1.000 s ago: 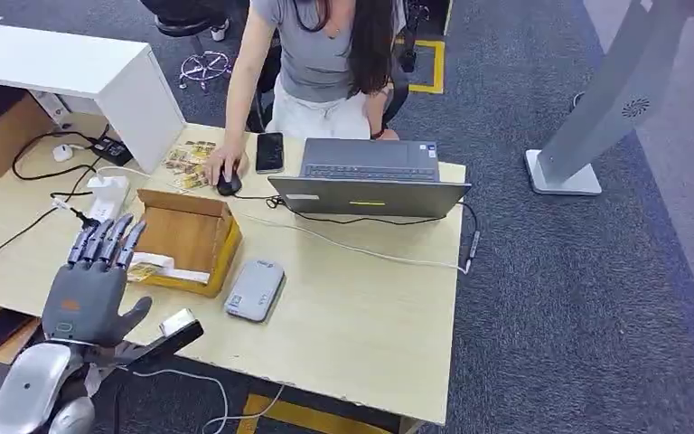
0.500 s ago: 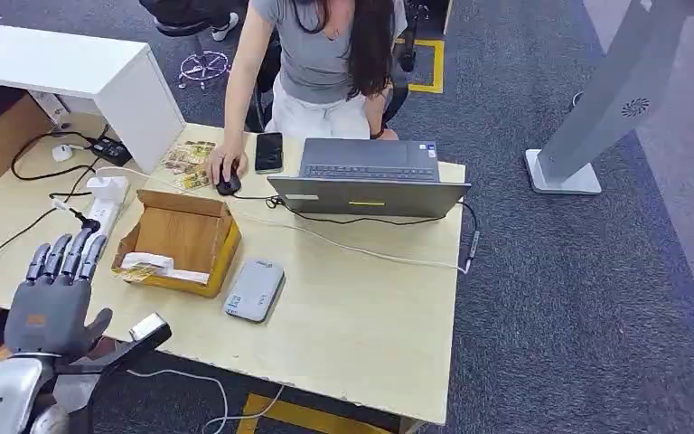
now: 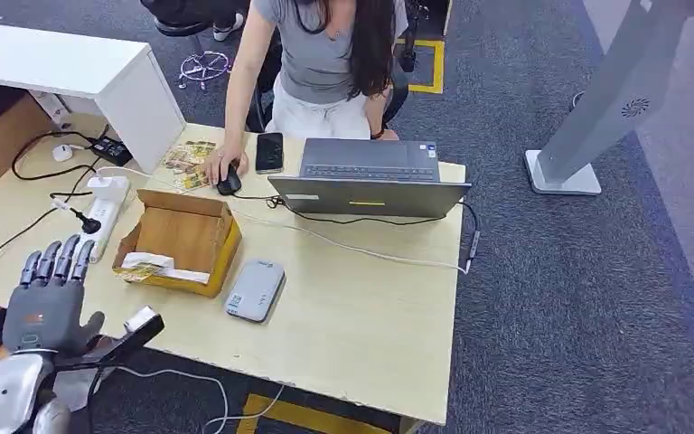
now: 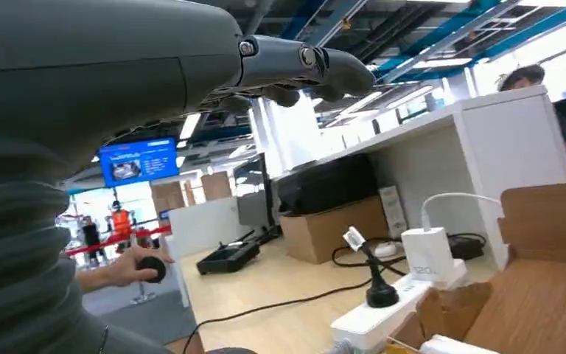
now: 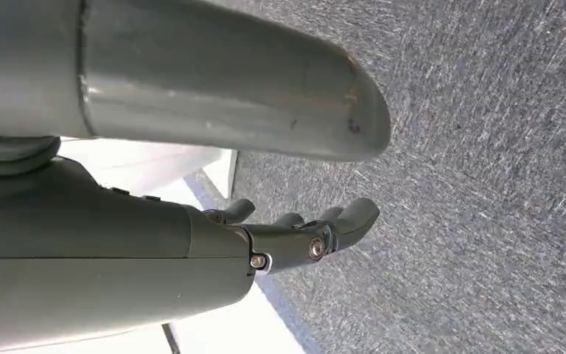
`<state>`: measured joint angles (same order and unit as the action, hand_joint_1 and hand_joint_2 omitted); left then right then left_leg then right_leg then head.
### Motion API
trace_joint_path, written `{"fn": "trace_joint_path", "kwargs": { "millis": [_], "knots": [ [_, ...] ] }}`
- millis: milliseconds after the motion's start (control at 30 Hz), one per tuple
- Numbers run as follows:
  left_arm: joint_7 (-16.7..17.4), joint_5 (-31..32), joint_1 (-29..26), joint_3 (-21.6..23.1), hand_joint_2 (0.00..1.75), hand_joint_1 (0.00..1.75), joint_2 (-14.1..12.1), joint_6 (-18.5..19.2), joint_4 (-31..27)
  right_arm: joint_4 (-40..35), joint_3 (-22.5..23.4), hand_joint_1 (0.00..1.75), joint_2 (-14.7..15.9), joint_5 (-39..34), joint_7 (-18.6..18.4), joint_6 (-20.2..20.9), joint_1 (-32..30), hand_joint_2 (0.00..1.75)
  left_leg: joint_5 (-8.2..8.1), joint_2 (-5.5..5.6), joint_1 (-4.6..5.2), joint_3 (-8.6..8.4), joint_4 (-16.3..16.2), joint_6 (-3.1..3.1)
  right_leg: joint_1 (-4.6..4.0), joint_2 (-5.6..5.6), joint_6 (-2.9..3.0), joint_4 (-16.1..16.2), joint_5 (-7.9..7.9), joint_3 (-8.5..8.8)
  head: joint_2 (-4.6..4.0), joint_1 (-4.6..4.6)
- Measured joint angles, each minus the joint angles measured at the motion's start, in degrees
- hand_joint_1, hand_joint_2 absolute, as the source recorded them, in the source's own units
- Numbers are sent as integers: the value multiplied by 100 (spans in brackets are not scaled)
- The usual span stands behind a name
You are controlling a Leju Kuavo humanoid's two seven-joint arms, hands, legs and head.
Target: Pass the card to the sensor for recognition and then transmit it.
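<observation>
A yellowish card (image 3: pixel 143 268) lies in the open cardboard box (image 3: pixel 201 262) on the wooden table (image 3: pixel 361 307). The grey flat sensor (image 3: pixel 255 289) sits just to the right of the box. My left hand (image 3: pixel 48 298) is at the table's near-left edge, left of the box, with its fingers spread upward and nothing in it. In the left wrist view, its fingers (image 4: pixel 295 63) reach across the top of the picture. My right hand (image 5: pixel 295 236) hangs over grey carpet, fingers loosely extended and empty.
A person sits at the far side with a hand on a black mouse (image 3: pixel 227 183). More cards (image 3: pixel 188 161), a phone (image 3: pixel 269 152) and a laptop (image 3: pixel 369 185) lie near them. A white power strip (image 3: pixel 106 203) and cables lie left of the box.
My left hand has drawn back from beside the box, moving left and toward the table's near edge. It stays spread and empty. The box, card and sensor have not moved.
</observation>
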<state>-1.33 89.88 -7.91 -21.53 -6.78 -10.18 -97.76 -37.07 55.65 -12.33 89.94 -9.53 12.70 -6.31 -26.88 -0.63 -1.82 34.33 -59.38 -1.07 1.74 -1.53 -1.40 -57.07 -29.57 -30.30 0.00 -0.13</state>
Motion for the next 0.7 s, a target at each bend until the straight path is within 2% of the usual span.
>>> {"fn": "trace_joint_path", "kwargs": {
  "millis": [233,500,700],
  "knots": [
    [521,7,408,648,175,0,-20,229,220,48,-46,0,48,0,9,-94,37,0,1,0,0,-1,0,0,0,0,0,0,2,3,0,2],
    [666,9,810,1259,175,0,92,356,542,201,-136,0,136,0,-9,-162,118,0,1,-2,0,0,-2,0,0,4,1,0,4,10,0,2],
    [721,9,890,1423,175,0,144,354,662,271,-146,0,171,0,-9,-173,124,0,1,-3,0,0,-2,-1,0,5,1,0,3,7,0,2]
  ]
}}
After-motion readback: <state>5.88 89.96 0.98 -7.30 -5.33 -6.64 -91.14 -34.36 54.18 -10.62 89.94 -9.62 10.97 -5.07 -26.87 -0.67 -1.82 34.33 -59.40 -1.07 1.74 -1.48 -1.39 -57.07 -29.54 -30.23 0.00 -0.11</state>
